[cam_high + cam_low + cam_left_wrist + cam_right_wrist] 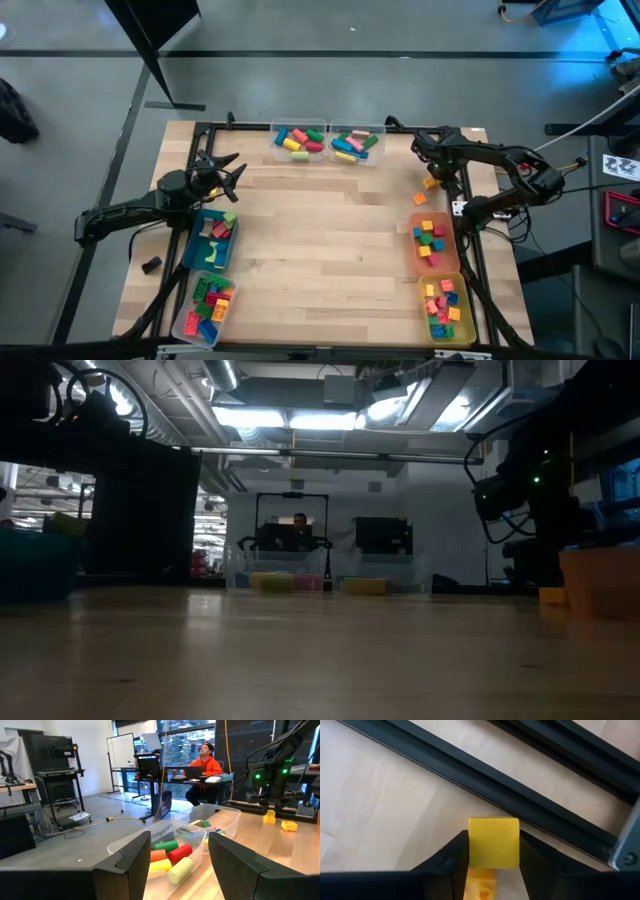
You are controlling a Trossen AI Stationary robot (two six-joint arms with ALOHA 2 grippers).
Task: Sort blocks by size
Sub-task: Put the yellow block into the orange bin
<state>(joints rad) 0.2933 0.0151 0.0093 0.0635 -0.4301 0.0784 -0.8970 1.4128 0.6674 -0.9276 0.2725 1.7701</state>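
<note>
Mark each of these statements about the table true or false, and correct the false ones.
1. The right gripper has a yellow block between its fingers. True.
2. The left gripper holds a red block. False: its fingers stand open with nothing between them.
3. Two clear bins of blocks sit side by side at the table's far edge. True.
4. The orange bin sits by the left arm. False: it is on the right arm's side; the blue bin is by the left arm.
5. A loose block lies on the table near the orange bin. True.
</note>
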